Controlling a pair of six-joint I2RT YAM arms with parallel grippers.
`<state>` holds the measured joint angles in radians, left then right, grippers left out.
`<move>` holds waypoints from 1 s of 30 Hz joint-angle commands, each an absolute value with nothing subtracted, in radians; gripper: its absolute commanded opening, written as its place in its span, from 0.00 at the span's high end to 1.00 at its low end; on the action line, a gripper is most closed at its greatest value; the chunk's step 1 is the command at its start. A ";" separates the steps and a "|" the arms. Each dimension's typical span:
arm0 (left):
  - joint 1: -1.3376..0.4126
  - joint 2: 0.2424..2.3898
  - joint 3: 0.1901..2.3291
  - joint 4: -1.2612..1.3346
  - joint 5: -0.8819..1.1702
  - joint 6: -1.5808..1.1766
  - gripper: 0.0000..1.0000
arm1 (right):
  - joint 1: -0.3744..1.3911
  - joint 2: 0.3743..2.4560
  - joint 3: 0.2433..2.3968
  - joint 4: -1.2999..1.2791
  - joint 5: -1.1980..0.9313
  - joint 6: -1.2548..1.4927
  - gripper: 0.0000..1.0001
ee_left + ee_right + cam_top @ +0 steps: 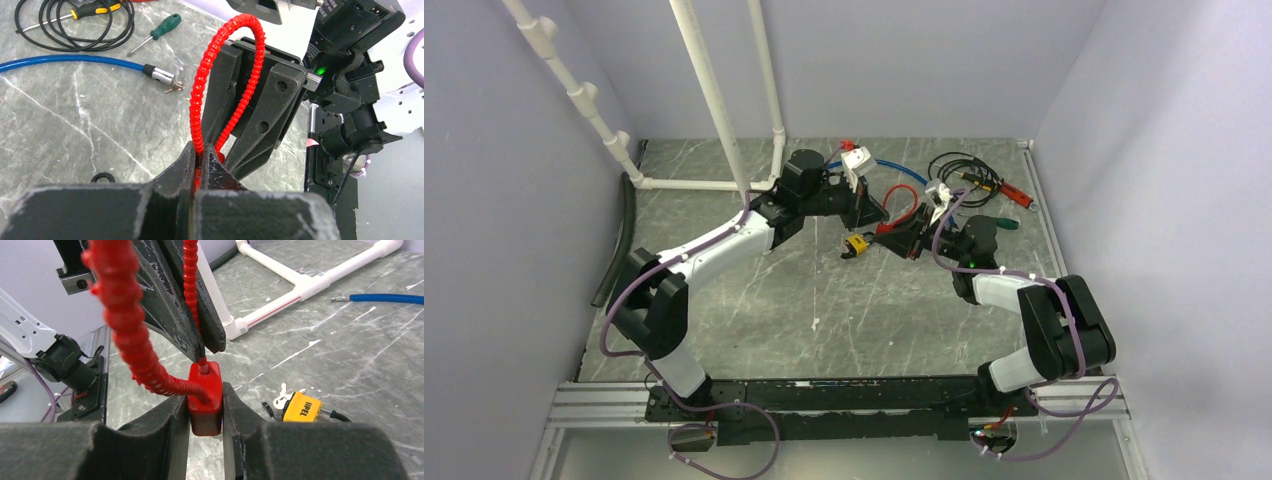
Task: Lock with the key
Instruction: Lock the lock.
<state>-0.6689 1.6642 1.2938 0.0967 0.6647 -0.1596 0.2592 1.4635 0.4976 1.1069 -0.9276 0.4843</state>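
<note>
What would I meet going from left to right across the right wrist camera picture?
Red lock → yellow padlock → blue hose. The white pipe frame spans too much of the picture to place.

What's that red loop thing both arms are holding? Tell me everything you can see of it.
It is a small cable lock: a glossy red plastic-looking block with a ribbed red cable arching out of it in a tall loop, both ends meeting the block. It is held above the grey table. The right gripper clamps the block by its sides; the left gripper pinches one leg of the cable. Its keyhole is not visible.
</note>
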 commanded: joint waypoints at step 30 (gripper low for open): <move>-0.727 1.777 1.305 -0.327 0.777 -0.126 1.00 | 0.154 1.374 0.687 1.164 -0.884 0.395 1.00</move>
